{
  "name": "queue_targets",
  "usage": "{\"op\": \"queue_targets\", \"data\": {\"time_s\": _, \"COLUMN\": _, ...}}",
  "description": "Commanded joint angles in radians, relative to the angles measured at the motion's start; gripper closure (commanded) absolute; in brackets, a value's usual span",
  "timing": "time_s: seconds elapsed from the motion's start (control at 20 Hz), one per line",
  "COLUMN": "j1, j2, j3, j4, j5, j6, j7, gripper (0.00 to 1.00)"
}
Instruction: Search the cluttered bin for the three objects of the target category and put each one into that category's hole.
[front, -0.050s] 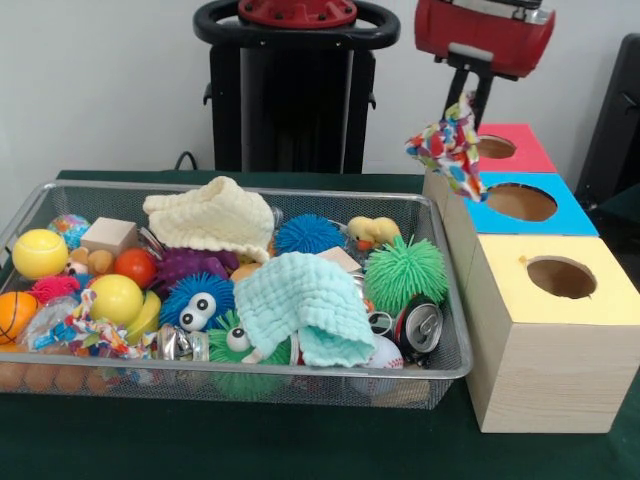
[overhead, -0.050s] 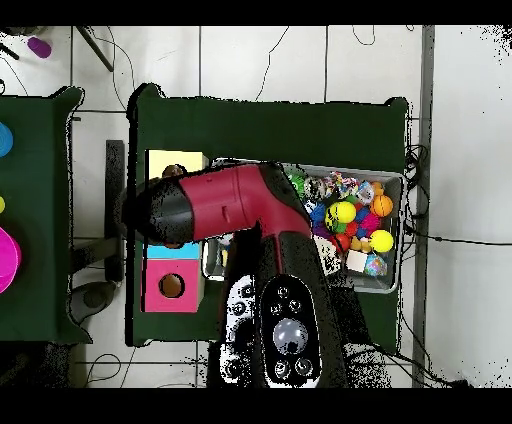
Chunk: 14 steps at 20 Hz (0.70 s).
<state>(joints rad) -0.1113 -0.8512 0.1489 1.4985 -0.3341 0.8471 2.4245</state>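
Gripper (front, -0.050s: 462, 100) is clenched on colourful cloth (front, -0.050s: 448, 145), left of the blue box's hole (front, -0.050s: 521, 201). Loose folds may catch the rim and stay outside.

The 3 round holes in the wooden box row, yellow-topped (front, -0.050s: 561, 277), blue-topped (front, -0.050s: 521, 202) and red-topped (front, -0.050s: 495, 147), lie open from above, though a multicoloured patterned cloth (front, -0.050s: 449, 146) hangs beside the blue one. The wire mesh bin (front, -0.050s: 455, 355) is packed; 2 cloths cover its middle.

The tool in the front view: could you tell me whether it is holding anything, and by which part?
Yes, the tool holds a multicoloured patterned cloth by its top edge; the rest hangs down beside the blue box.
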Motion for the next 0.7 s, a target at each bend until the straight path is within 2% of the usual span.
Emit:
{"op": "queue_targets", "data": {"time_s": 0.05, "j1": 0.032, "j2": 0.061, "j3": -0.041, "j4": -0.067, "j5": 0.034, "j6": 0.112, "j7": 0.174, "gripper": 1.00}}
{"op": "queue_targets", "data": {"time_s": 0.7, "j1": 0.106, "j2": 0.121, "j3": -0.120, "j4": -0.104, "j5": 0.065, "j6": 0.037, "j7": 0.213, "gripper": 1.00}}
